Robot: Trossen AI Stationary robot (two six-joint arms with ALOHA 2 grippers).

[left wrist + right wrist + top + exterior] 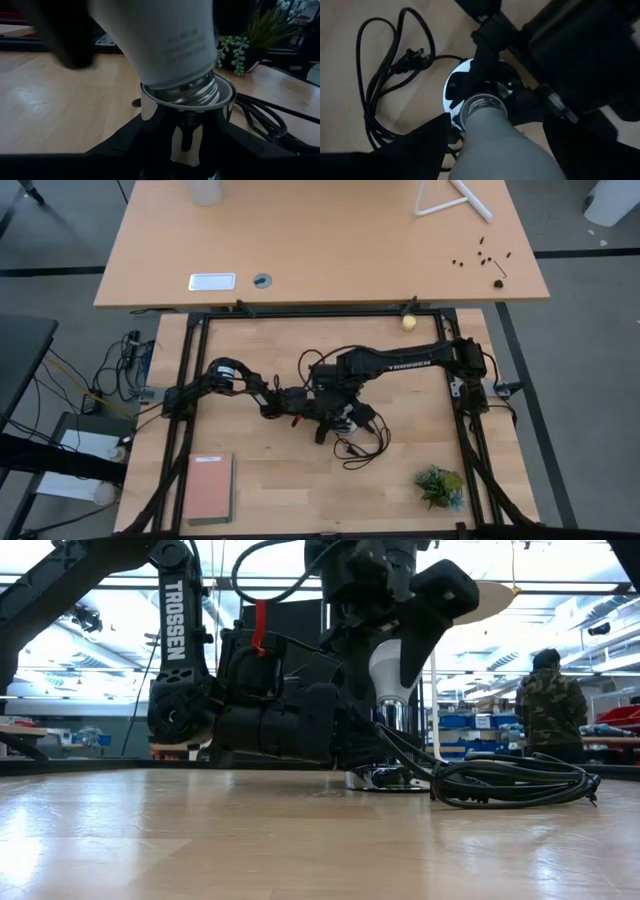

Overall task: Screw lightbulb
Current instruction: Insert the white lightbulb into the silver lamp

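The white lightbulb (392,668) stands base down over the round silver socket (385,778) near the table's middle. Its threaded base (187,92) sits inside the socket's rim (227,95), and the bulb is tilted in the left wrist view. My right gripper (392,645) comes from above and is still open around the bulb (500,145). My left gripper (185,150) lies low on the table and is shut on the socket (457,85) from the left. In the high view both grippers meet at the socket (345,420). My left gripper has the socket's body (185,132) between its two fingers (117,147), level from the table's left. The socket stands on the table with its opening up. My right gripper has the bulb's wide glass part (495,160) between its two open fingers (422,145), pointing down from above. The bulb's threaded base (482,106) is in the socket's mouth.
The socket's black cord (362,445) lies coiled just right of and nearer than the socket, as the low view (510,785) also shows. A small plant (440,485) stands at the near right, a pink book (210,487) at the near left, a yellowish ball (408,322) at the far edge.
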